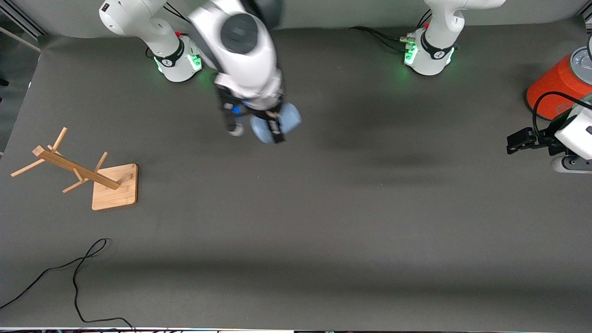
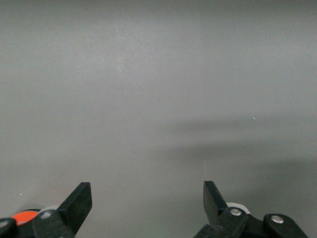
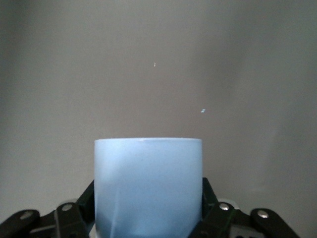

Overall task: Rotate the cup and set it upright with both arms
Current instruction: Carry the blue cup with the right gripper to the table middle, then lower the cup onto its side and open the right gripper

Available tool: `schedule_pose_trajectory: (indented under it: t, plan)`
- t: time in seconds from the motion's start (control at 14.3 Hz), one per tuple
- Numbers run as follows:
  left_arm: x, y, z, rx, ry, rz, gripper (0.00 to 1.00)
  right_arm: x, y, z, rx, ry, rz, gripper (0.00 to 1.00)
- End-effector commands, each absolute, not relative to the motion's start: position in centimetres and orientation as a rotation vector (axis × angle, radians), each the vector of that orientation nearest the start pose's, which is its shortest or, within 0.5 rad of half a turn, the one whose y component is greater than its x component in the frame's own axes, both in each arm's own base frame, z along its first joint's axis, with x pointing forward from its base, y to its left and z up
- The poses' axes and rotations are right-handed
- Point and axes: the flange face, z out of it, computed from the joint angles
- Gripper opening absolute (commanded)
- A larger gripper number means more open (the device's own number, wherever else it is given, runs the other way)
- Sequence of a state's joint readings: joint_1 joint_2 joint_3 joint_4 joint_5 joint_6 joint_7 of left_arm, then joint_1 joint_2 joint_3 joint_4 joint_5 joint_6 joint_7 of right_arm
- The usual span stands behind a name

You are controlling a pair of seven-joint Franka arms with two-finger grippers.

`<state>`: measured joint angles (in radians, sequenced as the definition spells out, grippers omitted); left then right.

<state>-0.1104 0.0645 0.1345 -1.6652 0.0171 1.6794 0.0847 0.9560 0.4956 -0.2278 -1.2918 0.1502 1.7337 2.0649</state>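
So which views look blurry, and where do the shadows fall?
Front view: the right gripper around the cup is motion-smeared; soft shadow bands cross the table. Right wrist view: cup sharp. Left wrist view: left gripper open, faint shadows.

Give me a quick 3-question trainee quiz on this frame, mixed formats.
1. True or false: the right gripper is shut on the pale-blue cup.
2. Which state are the left gripper's fingers in: A open and empty, B shut on the cup, C shut on the orange can?
3. Fill in: the wooden rack stands toward the ____ arm's end of the table.

Key: 1 true; 2 A; 3 right.
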Motion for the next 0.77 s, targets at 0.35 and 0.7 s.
schedule_pose_trajectory:
  t: [0.35,0.7]
  plan:
    - [57.6,1.4,55.7,-3.110,0.128,0.093,1.00,45.6,61.4,27.9,-2.325,2.187,-0.209,0.32]
    - [57.8,1.4,55.4,-3.109,0.128,0.100,1.00,43.9,62.9,21.3,-2.266,2.233,-0.280,0.32]
